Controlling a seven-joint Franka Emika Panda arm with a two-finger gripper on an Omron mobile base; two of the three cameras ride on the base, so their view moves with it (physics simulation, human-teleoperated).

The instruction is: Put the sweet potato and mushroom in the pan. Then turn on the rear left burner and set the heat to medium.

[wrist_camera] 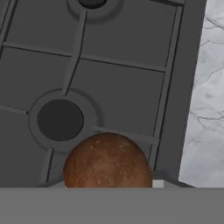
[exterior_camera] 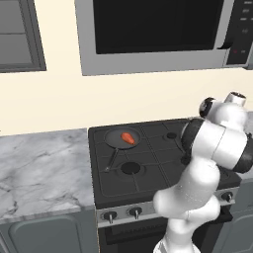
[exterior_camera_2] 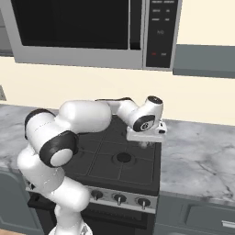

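Hand view: jaws closed narrow on mushroom (wrist_camera: pixel 107 161), above stove (wrist_camera: pixel 122 83).

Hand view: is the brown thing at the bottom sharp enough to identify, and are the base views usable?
Hand view: the mushroom cap is close, large and softly blurred, its lower part hidden behind the gripper's grey body. Left base view: flat, even rendered light with no glare; the sweet potato reads clearly in the pan. Right base view: the arm blocks much of the stove.
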